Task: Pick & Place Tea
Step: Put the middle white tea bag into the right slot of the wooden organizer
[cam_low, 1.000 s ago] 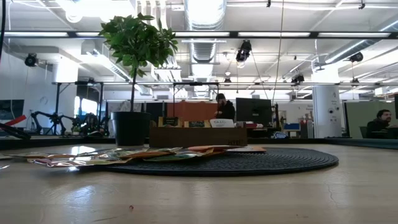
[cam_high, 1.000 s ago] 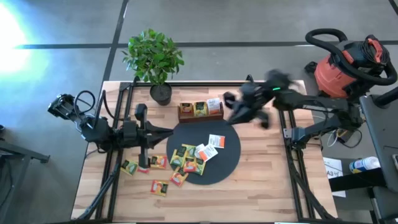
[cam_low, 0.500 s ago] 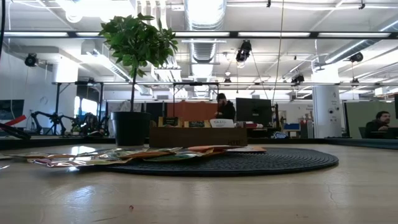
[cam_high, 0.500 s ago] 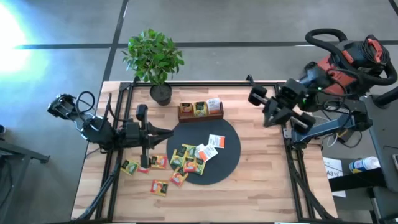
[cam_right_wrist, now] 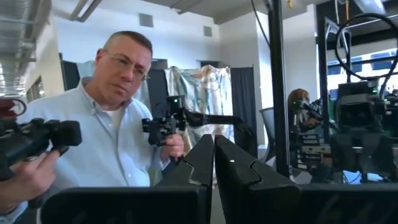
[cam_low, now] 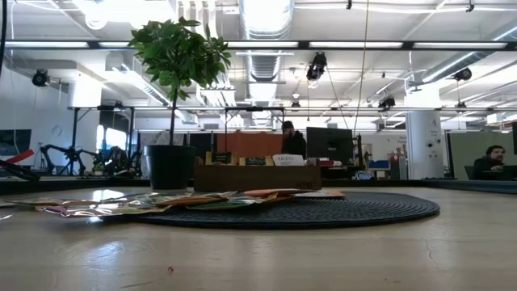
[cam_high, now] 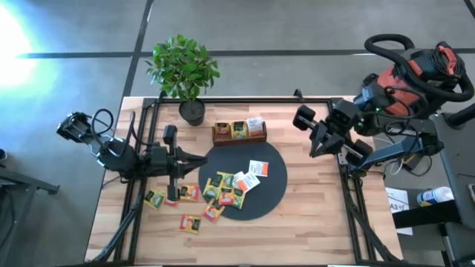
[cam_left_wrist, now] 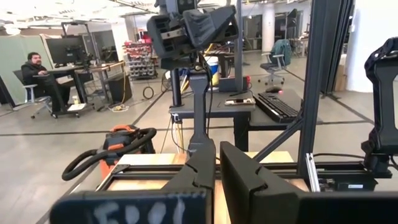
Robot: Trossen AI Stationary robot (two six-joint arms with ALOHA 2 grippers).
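Note:
Several tea sachets [cam_high: 228, 188] lie flat in a loose heap on the black disc [cam_high: 269, 194], with two white ones [cam_high: 256, 170] beside them. More sachets [cam_high: 172, 196] lie on the wood left of the disc. The wooden tray [cam_high: 239, 133] at the disc's far edge has sachets standing in it. My left gripper [cam_high: 202, 156] hovers shut and level over the table's left part, pointing at the disc. My right gripper [cam_high: 315, 150] is shut, raised over the table's far right, well away from the tea. The low view shows the sachets [cam_low: 194, 198] and no gripper.
A potted plant [cam_high: 185, 74] stands at the far left corner next to the tray. Black frame rails [cam_high: 349, 200] run along both table sides. A red shop vacuum [cam_high: 415, 74] sits beyond the right edge. A person [cam_right_wrist: 118, 124] stands in the room.
My right gripper has swung from beside the wooden tray toward the table's right edge and upward, rolling as it went, and stays shut with nothing in it. The sachets and the tray lie as before.

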